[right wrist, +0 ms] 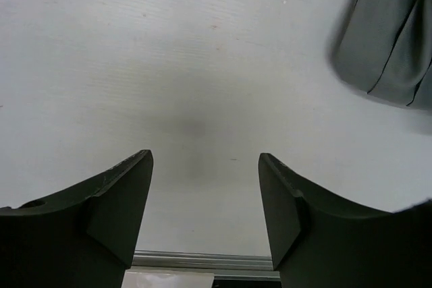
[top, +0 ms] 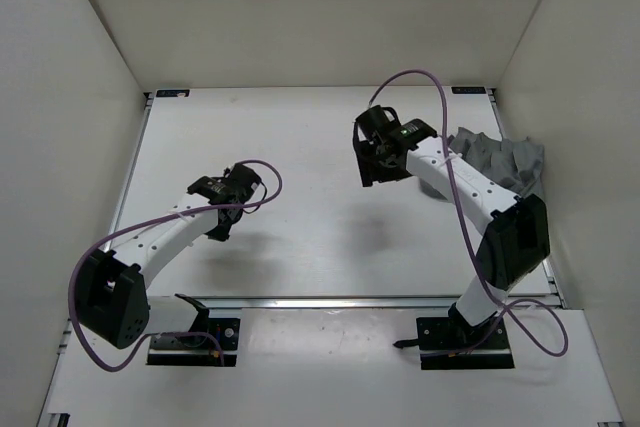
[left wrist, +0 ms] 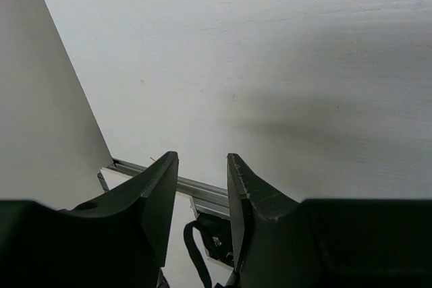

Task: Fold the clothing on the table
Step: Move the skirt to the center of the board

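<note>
The right gripper hangs above the table with its jaws spread wide and nothing between them, only bare white tabletop and a soft shadow below. The skirt lies off to the gripper's right, apart from it, and only a grey pleated edge shows in the upper right corner of the right wrist view. From above it is a bunched grey heap at the table's right edge, against the right wall, partly hidden by the right arm. It is too crumpled to tell its long axis or which way the waistband points. The left gripper is well apart from it, over the left half of the table, jaws parted by a narrower gap and empty, with the near rail beyond its tips.
</note>
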Tool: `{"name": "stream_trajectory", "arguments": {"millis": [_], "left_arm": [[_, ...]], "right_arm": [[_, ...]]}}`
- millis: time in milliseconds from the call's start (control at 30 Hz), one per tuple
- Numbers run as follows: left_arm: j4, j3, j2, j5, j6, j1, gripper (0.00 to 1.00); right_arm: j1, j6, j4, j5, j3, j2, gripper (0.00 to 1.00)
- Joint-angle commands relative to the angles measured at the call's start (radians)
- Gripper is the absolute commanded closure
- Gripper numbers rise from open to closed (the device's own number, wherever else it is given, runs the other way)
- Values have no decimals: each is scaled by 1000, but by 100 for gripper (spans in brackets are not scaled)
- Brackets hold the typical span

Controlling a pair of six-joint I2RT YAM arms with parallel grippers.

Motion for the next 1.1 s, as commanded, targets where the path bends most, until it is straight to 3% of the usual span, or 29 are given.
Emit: {"name": "stream_trajectory", "arguments": {"millis": [0, 133, 333, 467, 600, 667, 700, 733, 867, 967, 1067], "left_arm": [[20, -9, -33, 18, 6, 11, 54], [22, -12, -24, 9, 8, 6, 52], [20, -6, -19, 14, 11, 4, 44], [16, -4, -18, 20, 8, 9, 40], [13, 0, -10, 22, 14, 1, 40], [19, -3, -8, 25, 12, 6, 39], [17, -1, -10, 20, 15, 1, 39], [14, -4, -14, 23, 17, 4, 39], [13, -4, -19, 15, 8, 14, 40], [13, -7, -17, -6, -3, 18, 40], [-7, 28, -31, -17, -15, 40, 40]], "right_arm": [[-53, -40, 20, 57, 10, 29, 38], [-181, -108, 80, 97, -4, 32, 32], [-577, -149, 149, -38, 38, 142, 26], [-695, -146, 120, -72, 119, 294, 24], [-720, -146, 115, -127, 153, 374, 26], [-711, -149, 117, -156, 163, 399, 37], [-706, -155, 114, -170, 164, 402, 60], [-693, -160, 114, -176, 179, 400, 100], [-598, -160, 80, -317, 261, 284, 100], [-423, -145, 100, -409, 318, 138, 100], [-329, -76, 158, -556, 326, 9, 100]]}}
